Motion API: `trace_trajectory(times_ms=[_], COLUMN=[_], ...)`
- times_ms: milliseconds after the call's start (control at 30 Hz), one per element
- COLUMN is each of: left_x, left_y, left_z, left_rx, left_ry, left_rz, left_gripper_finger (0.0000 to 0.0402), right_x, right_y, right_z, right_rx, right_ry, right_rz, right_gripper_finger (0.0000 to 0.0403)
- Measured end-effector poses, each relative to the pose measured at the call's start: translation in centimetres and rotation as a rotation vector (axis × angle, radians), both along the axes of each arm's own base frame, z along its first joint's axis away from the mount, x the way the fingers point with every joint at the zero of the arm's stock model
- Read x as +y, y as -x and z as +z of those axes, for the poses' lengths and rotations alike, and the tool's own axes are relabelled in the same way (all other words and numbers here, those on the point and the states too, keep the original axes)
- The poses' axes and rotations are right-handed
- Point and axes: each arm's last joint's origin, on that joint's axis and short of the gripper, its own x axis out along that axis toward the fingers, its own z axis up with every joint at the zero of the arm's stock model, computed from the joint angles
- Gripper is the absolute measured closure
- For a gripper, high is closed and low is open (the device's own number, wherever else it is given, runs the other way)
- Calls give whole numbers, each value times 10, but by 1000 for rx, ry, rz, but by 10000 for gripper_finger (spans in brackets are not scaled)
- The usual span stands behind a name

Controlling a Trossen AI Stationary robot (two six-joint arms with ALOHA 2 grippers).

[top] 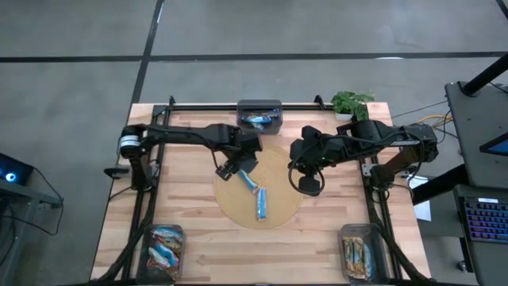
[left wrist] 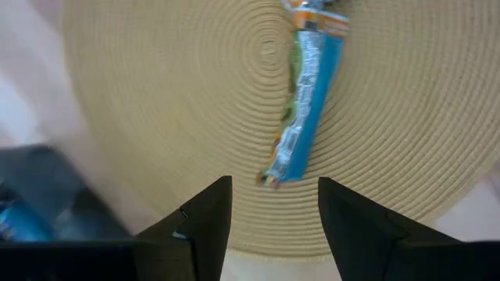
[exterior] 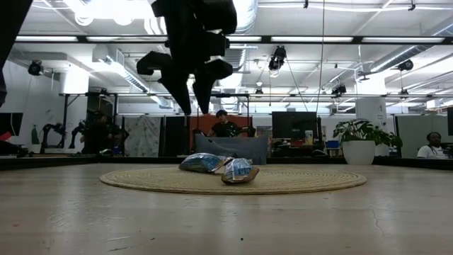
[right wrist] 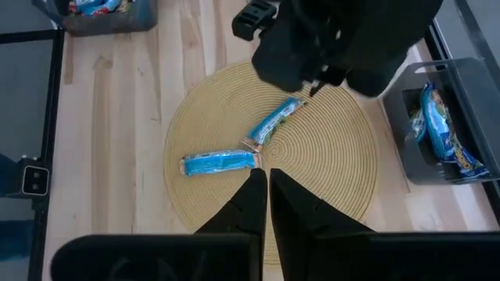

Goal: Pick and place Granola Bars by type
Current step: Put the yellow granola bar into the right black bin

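Two blue Granola Bars lie flat on a round woven mat (top: 238,208) at the table's middle: one (top: 248,181) toward the far left of the mat, one (top: 261,204) nearer the front. In the left wrist view the first bar (left wrist: 306,109) lies just ahead of the fingers. My left gripper (top: 230,169) hangs open above the mat's far left part, pointing steeply down, nothing between its fingers (left wrist: 207,222). My right gripper (top: 309,184) hovers shut and empty over the mat's right side (right wrist: 266,195). In the low view the left gripper (exterior: 191,92) is well above the bars (exterior: 239,170).
A grey bin (top: 259,117) with blue bars stands at the far edge, centre. Another bin (top: 163,246) with bars is at the near left corner, and a third (top: 357,253) at the near right. A potted plant (top: 351,103) sits at the far right.
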Motion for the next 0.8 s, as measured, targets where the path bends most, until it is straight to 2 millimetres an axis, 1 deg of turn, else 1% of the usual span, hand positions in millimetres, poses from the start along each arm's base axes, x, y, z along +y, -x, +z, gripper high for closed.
trace_trajectory(times_ms=[133,500,600,800], left_x=[-1,-2,-3,-3], left_y=[-6,-21,-20,-18], left_z=[-13,-54,-66,-87], left_rx=[29,104,125,89], left_ry=[42,66,69,47], left_rz=[-19,2,7,35], left_gripper_finger=[229,229,229,230], right_x=[0,0,0,1], right_y=[0,-1,-2,-4], right_z=[0,-6,-11,-18], right_rx=[0,22,38,60], right_ry=[1,10,12,17], right_rz=[1,6,6,6], right_gripper_finger=[394,394,394,394])
